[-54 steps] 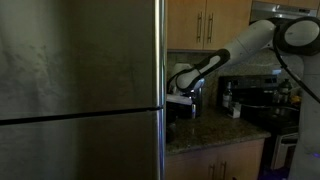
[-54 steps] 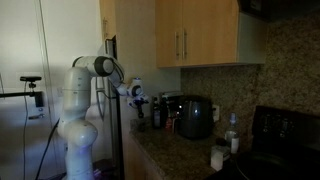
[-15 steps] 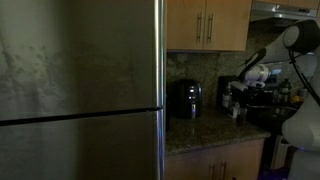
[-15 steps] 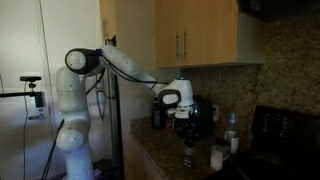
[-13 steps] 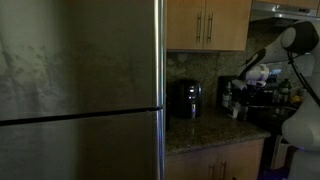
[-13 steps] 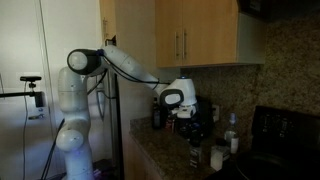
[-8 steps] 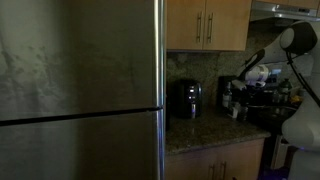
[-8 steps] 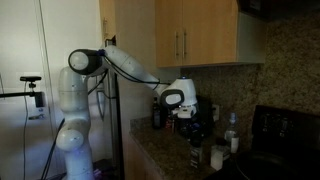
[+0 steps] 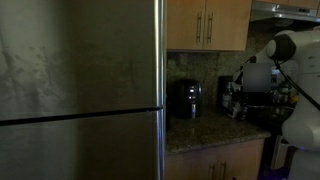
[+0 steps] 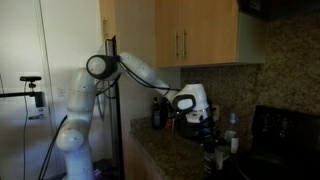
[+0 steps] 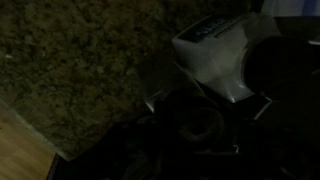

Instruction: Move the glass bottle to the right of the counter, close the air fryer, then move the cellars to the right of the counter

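The glass bottle (image 10: pixel 208 147) hangs dark and slim just over the counter (image 10: pixel 165 152), and my gripper (image 10: pixel 207 128) is shut on its upper part. From above, in the wrist view, its round top (image 11: pixel 198 118) sits between the dark jaws of the gripper (image 11: pixel 200 132). The black air fryer (image 9: pixel 185 98) stands further back along the counter; in an exterior view the air fryer (image 10: pixel 184 122) is partly behind my wrist, and I cannot tell how its drawer stands. Small pale containers (image 10: pixel 220 157) stand right of the bottle; whether these are the cellars is unclear.
A white bottle (image 10: pixel 232 135) stands close beside the gripper and shows in the wrist view as a white bottle (image 11: pixel 218 52). A dark item (image 10: pixel 157 114) stays left of the air fryer. The black stove (image 10: pixel 280 135) borders the counter, and a large fridge (image 9: pixel 80 90) fills one side.
The arm has swung further along the counter toward the stove, carrying the bottle away from the air fryer and closer to the white bottle.
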{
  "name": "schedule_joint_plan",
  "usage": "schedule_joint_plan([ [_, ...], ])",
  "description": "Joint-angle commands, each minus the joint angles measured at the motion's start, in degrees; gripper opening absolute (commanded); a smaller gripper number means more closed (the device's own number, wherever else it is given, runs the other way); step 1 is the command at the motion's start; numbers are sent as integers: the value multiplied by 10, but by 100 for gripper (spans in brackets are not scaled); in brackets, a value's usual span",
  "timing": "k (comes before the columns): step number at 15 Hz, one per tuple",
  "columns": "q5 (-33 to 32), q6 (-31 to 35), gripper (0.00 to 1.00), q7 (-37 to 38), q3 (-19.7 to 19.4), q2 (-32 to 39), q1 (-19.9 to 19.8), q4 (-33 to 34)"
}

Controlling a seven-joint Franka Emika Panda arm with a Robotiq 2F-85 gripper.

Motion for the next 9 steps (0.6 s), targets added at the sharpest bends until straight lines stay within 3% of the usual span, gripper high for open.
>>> schedule_joint_plan([
  [1,-22,-46,26,55,-21,73,12,84],
  [3,-29,-88,26,66,-21,89,15,114],
  [4,-27,-119,43,61,-17,93,14,128],
  [5,-28,-146,76,56,-16,97,13,143],
  [7,-26,-190,83,55,-15,97,11,162],
  [9,-28,-209,99,63,-18,90,12,171],
])
